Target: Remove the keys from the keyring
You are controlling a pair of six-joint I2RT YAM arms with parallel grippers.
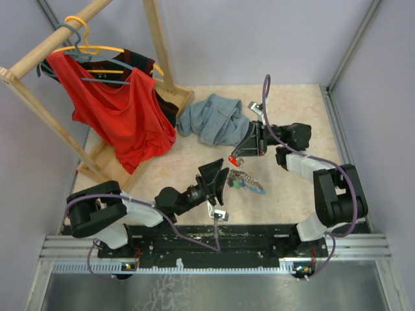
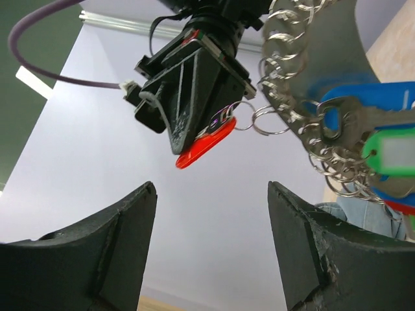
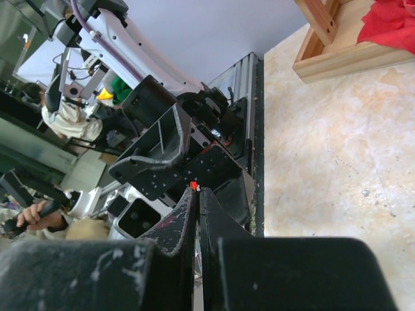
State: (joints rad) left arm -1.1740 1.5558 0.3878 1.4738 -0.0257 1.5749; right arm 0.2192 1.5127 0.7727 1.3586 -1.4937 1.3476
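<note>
Pinches red key in right gripper, jaws pressed together, clear of the worktop, so the chain draws out from the keyring hanging between both arms. Poises left gripper, jaws spread and empty, beside the bunch, presumably to restrain it.

You see a red key head, a blue key head and a green key head with a white panel, all on a silvery chain. The left gripper and right gripper are black. The table is beige, faintly marbled. At its far edge lies a grey-blue cloth; toward the far left corner, a red garment and a yellow hanger.
</note>
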